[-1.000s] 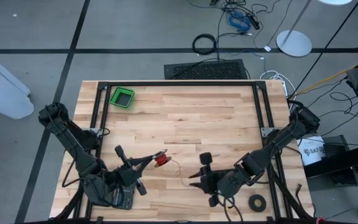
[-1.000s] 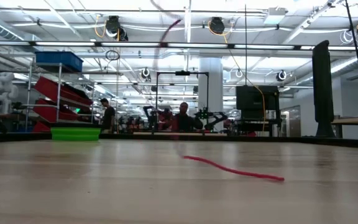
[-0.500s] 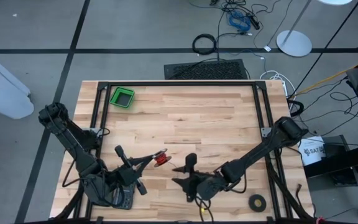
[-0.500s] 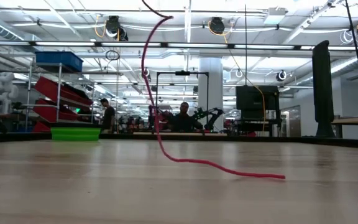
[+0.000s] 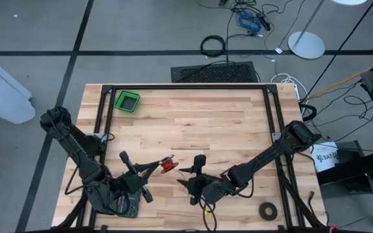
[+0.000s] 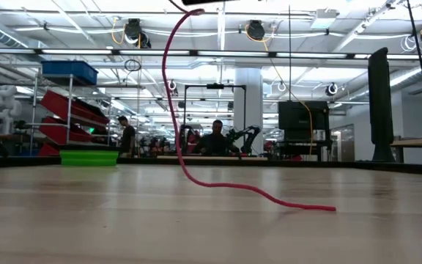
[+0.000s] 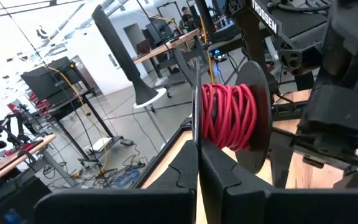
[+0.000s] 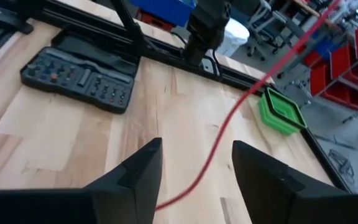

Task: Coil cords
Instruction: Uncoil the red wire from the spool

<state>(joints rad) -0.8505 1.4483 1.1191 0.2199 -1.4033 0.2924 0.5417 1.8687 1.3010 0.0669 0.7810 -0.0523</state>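
Two arms lean over the wooden surface, low in the high view. "TROSSEN" reads in white on a dark arm link in the left wrist view's upper right. The left hand is clamped on a black spool wound with the red cord, which sits left of centre in the high view. The cord's tail drops in a curve onto the wood. The right hand, fingers apart, hovers just right of the spool; the tail runs between them, untouched. The cord's top end is cut off in the low view.
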